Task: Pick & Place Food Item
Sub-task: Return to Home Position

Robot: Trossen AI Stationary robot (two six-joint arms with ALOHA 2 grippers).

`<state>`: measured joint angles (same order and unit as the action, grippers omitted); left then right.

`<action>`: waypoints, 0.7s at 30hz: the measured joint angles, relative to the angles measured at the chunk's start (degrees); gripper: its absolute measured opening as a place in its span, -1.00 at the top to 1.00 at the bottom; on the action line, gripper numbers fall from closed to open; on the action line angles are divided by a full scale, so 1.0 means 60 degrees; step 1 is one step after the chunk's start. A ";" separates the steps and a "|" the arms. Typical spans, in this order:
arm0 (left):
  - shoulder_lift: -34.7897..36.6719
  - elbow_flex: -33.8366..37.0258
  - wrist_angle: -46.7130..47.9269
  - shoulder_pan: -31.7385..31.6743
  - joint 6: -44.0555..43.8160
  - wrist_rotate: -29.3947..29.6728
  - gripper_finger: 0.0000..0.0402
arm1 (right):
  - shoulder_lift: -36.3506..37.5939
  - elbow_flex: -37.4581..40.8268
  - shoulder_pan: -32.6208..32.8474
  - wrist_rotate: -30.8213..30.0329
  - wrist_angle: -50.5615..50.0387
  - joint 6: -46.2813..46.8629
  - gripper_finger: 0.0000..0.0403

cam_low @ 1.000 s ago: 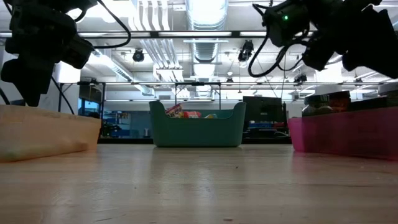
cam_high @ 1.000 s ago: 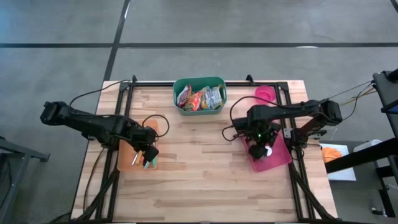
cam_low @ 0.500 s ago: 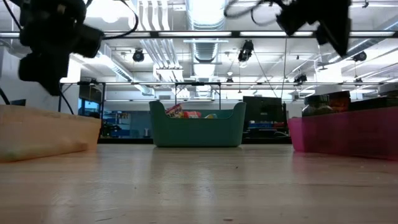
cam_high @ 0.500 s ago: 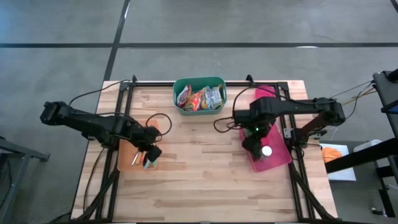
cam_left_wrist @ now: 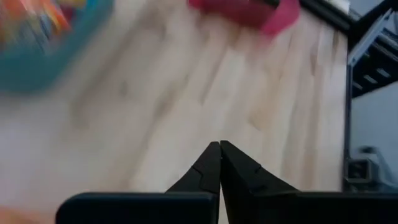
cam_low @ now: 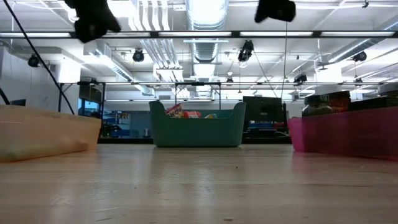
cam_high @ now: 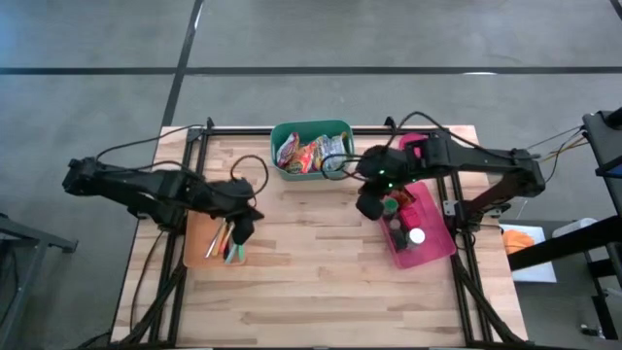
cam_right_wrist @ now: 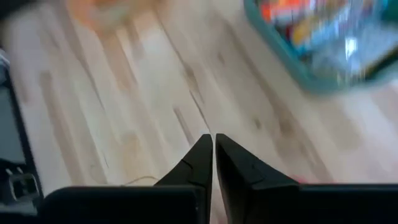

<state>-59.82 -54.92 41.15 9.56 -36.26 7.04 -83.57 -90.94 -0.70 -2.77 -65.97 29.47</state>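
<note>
A green bin full of bright food packets stands at the table's far middle; it also shows in the low view. My left gripper hovers shut and empty by the right edge of an orange tray. In the left wrist view its tips meet over bare wood. My right gripper hangs shut and empty just left of a pink tray, with its tips together above the table. Both arms sit high in the low view, the left and the right.
The orange tray holds a teal item and thin sticks. In the pink tray lie a white-capped item and a green one. A pink bowl stands at the far right. Bare wood lies between the trays.
Both grippers have risen. My left gripper has lifted from over the orange tray and shifted slightly toward the table's right and far edge. My right gripper has left the pink tray, going up and toward the table's left and far edge, nearer the green bin.
</note>
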 joint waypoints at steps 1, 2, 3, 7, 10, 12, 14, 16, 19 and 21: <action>0.0056 -0.0136 -0.0004 0.0000 0.0338 0.0232 0.95 | 0.0125 0.0046 -0.0001 -0.0055 0.0317 -0.0159 0.90; 0.0128 -0.0229 -0.0013 0.0000 0.0565 0.0413 0.95 | 0.0248 0.0095 -0.0001 -0.0099 0.0628 -0.0238 0.90; 0.0248 -0.0269 -0.0082 0.0000 0.0717 0.0551 0.95 | 0.0415 0.0158 -0.0001 -0.0133 0.0946 -0.0320 0.90; 0.1205 0.0152 -0.0354 0.0000 0.0831 0.1184 0.95 | 0.1350 0.0712 0.0014 -0.0596 0.1789 -0.0476 0.90; 0.2313 0.0710 -0.0518 0.0000 0.0661 0.1409 0.95 | 0.2394 0.1576 0.0017 -0.0822 0.2483 -0.0480 0.90; 0.3119 0.1070 -0.0758 -0.0004 0.0432 0.1407 0.95 | 0.3174 0.2343 0.0014 -0.0822 0.3188 -0.0482 0.90; 0.3841 0.1388 -0.1131 -0.0004 0.0460 0.1400 0.95 | 0.3988 0.3188 0.0017 -0.0822 0.4021 -0.0492 0.90; 0.4451 0.1688 -0.1391 -0.0004 0.0651 0.1347 0.95 | 0.4768 0.4012 0.0017 -0.0822 0.4852 -0.0492 0.90; 0.5131 0.2014 -0.1544 -0.0004 0.0800 0.1463 0.95 | 0.5825 0.5029 0.0017 -0.0817 0.5902 -0.0488 0.90; 0.5478 0.2161 -0.1541 -0.0004 0.0796 0.1850 0.95 | 0.6450 0.5550 0.0017 -0.0815 0.6326 -0.0334 0.90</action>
<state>-26.95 -41.95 31.90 9.54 -31.48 18.14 -44.87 -57.64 -0.60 -7.66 -28.01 27.47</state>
